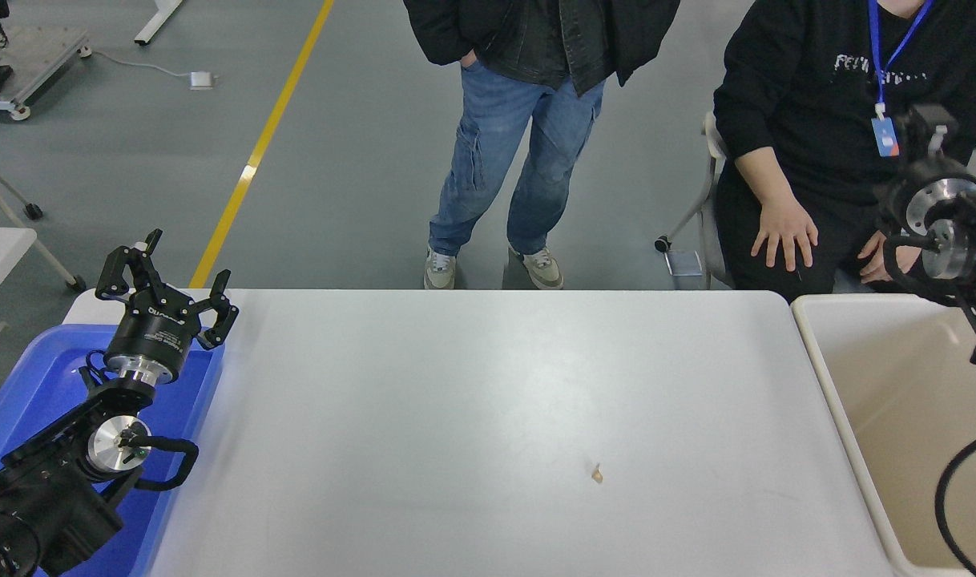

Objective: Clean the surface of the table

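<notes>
overhead, left tool (163,276) spread wide, empty, at eight o'clock; right tool (925,128) at two o'clock, opening unclear; white bench (456,401) carries one small crumb (596,474).

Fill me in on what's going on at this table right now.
A two-armed robot is meant to clean the white table surface. Neither arm is touching it. The left pincer hangs open above the far end of a blue tub at the table's left. The right pincer is raised high beyond a beige tub, in front of a seated person; its fingers can't be made out. One small tan scrap lies on the table. Another person stands at the far side.
</notes>
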